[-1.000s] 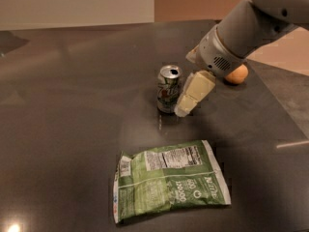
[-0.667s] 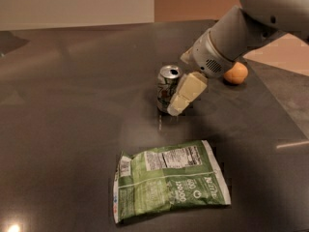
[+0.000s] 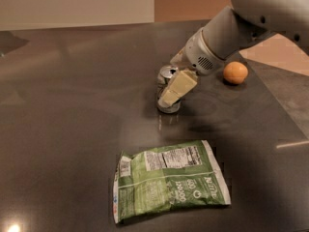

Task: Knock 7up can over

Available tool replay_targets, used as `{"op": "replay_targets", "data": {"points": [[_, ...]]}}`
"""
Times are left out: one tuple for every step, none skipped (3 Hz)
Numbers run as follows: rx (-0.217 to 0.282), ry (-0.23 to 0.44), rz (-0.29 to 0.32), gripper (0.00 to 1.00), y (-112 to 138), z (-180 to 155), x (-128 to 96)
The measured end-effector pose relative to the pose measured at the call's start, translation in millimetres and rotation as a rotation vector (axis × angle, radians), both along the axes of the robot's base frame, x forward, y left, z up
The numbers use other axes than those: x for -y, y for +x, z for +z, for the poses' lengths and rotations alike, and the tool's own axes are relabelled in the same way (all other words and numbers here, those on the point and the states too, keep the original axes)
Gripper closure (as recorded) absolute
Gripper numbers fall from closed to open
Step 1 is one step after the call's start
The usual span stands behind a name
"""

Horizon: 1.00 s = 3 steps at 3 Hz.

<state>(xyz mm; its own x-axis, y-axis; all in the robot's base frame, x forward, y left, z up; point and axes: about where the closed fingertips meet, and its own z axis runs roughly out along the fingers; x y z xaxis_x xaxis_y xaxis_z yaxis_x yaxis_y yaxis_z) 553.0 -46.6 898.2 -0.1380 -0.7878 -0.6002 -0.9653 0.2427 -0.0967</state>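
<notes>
Your arm (image 3: 231, 30) is all smooth, pale grey-white shell: a fat rounded housing (image 3: 275, 4) at the top right narrows into a round, tapering link. Two small dark spots sit on the housing; you can't tell whether they are screws or holes. The wrist (image 3: 200, 52) ends in a whiter rounded collar carrying a small patch of dark dots, like a vent grille (image 3: 204, 62). Beyond it the gripper (image 3: 175, 85) is blocky, matte cream — yellower than the shell — about midway between the counter's (image 3: 72, 110) left and right edges, well in from the far edge.

Kitchen-like countertop (image 3: 72, 110) beneath end effector (image 3: 170, 88)
</notes>
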Motion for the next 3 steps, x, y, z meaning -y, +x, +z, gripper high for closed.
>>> {"op": "replay_targets", "data": {"points": [[-0.013, 0.021, 0.005, 0.41, 2, 3, 0], [-0.019, 0.018, 0.016, 0.66, 5, 14, 1], [-0.011, -0.061, 0.037, 0.87, 7, 34, 1]]}}
